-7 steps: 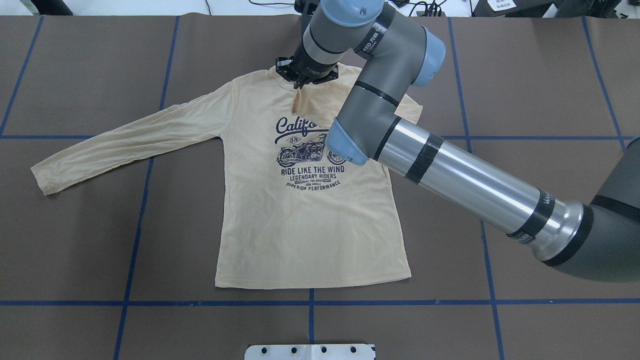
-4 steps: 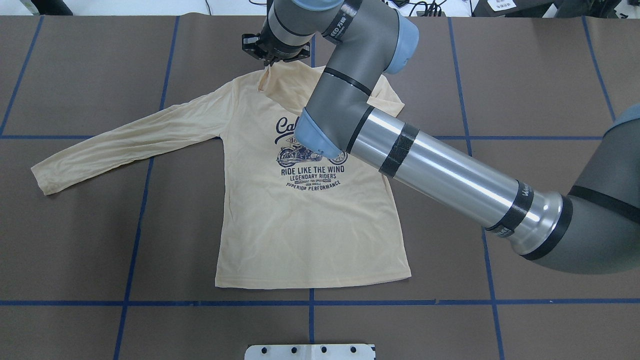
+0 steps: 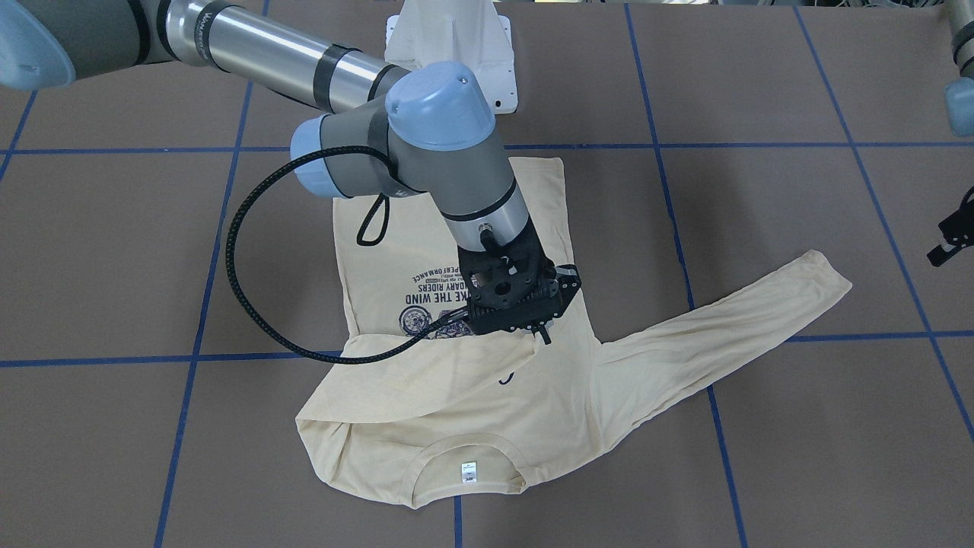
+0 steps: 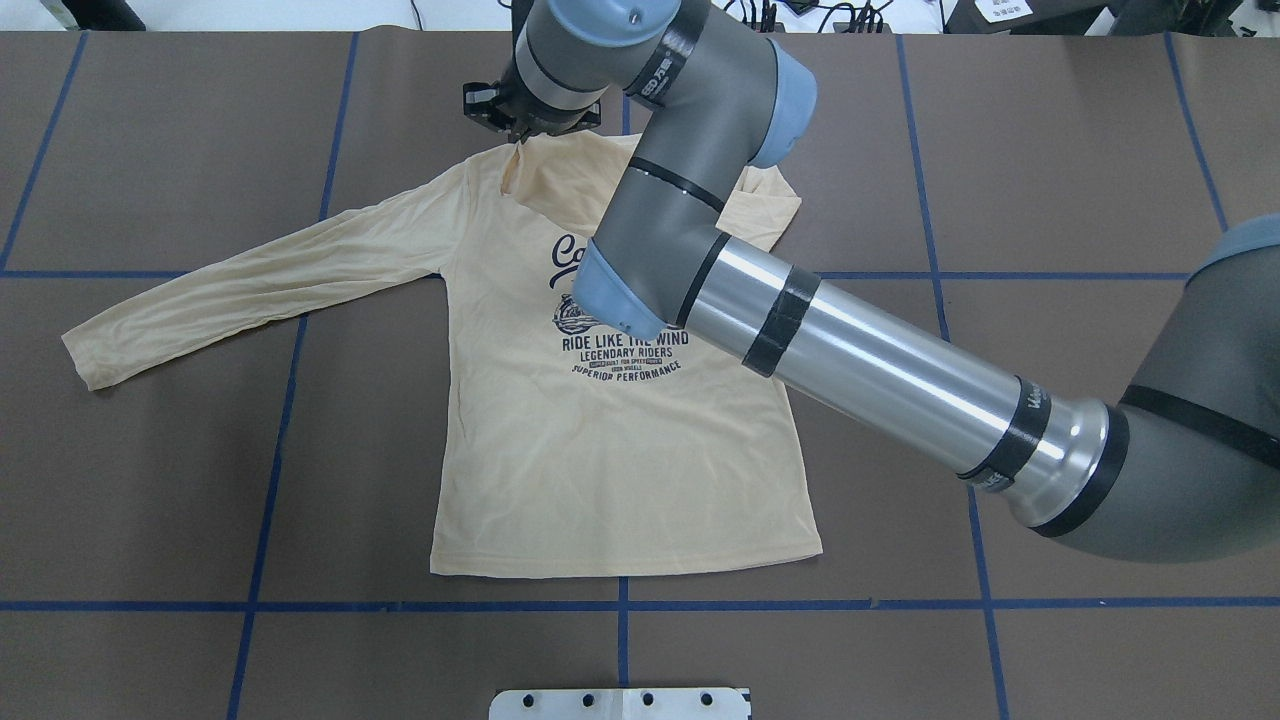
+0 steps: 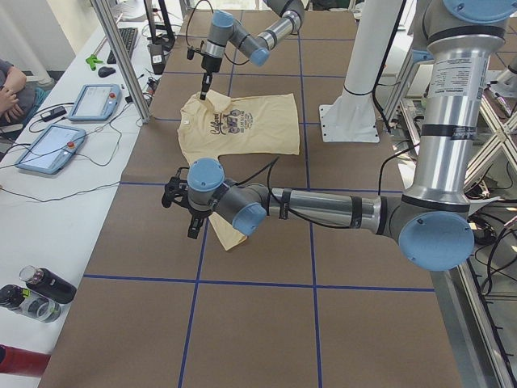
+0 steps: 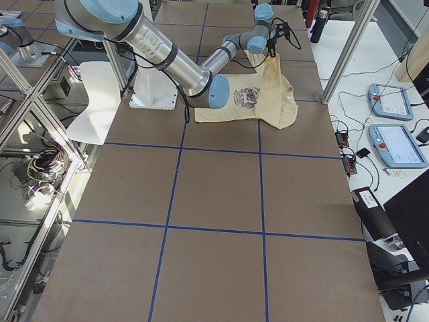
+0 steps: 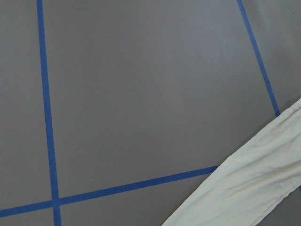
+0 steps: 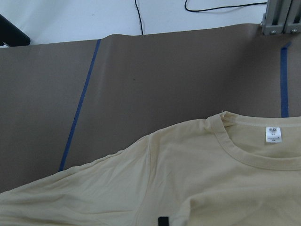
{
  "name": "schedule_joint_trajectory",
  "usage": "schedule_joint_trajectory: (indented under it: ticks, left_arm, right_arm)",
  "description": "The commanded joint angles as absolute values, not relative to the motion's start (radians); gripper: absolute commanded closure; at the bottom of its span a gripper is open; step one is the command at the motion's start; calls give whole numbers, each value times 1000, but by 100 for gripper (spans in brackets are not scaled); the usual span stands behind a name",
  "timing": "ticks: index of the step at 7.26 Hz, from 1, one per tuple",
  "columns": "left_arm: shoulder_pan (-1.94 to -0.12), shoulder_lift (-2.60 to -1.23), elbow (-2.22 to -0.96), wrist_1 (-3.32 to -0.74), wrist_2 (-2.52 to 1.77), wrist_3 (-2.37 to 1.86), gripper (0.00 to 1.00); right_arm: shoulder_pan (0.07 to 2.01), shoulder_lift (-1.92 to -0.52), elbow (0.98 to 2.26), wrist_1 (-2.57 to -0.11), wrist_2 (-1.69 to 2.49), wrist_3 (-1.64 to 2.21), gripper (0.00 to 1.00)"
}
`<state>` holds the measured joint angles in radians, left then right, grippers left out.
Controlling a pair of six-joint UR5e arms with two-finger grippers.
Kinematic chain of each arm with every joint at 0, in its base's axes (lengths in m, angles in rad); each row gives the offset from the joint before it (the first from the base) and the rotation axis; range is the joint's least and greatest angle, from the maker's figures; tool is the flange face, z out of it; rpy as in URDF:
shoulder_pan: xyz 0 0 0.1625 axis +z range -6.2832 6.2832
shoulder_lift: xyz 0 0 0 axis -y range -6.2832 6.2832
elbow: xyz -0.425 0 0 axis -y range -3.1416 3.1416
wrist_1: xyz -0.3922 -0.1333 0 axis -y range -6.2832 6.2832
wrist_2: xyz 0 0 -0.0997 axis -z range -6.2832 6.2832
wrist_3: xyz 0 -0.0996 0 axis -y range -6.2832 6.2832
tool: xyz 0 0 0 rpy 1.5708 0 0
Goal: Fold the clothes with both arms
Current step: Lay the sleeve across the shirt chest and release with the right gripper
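Folding just started: right claw (image 3: 542, 333) seemingly pinches one shirt sleeve (image 3: 411, 380) across chest, frame centre; left claw (image 3: 948, 234) state untellable; rest unfolded.

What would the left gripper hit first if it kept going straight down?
Probably the bare brown table, just beside the shirt's sleeve. The left gripper points down at it, though depth is unclear.

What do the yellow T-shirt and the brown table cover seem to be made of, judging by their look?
The T-shirt: probably a thin cotton-like knit, matte; it drapes softly and wrinkles finely. The table cover: looks like matte brown paper or thin sheet, without shine, its far edge slightly wavy. Neither can be confirmed by look alone.
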<state>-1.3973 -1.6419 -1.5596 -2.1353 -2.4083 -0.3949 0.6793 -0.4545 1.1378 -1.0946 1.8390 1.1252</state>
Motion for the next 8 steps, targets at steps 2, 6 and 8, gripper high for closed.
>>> schedule_joint_trajectory:
  ticks: [2, 6, 8]
  left_arm:
    - [-1396, -1644, -1542, -2137, -2408, -394, 0]
    - [-1396, -1669, -1500, -2137, -2408, -394, 0]
    - [-1396, -1672, -1500, -2137, -2408, -394, 0]
  right_arm:
    - [597, -453, 1105, -1094, 1720, 1124, 100]
    - [583, -430, 1012, -996, 1697, 1138, 59]
    - [578, -401, 1012, -996, 1681, 1268, 2]
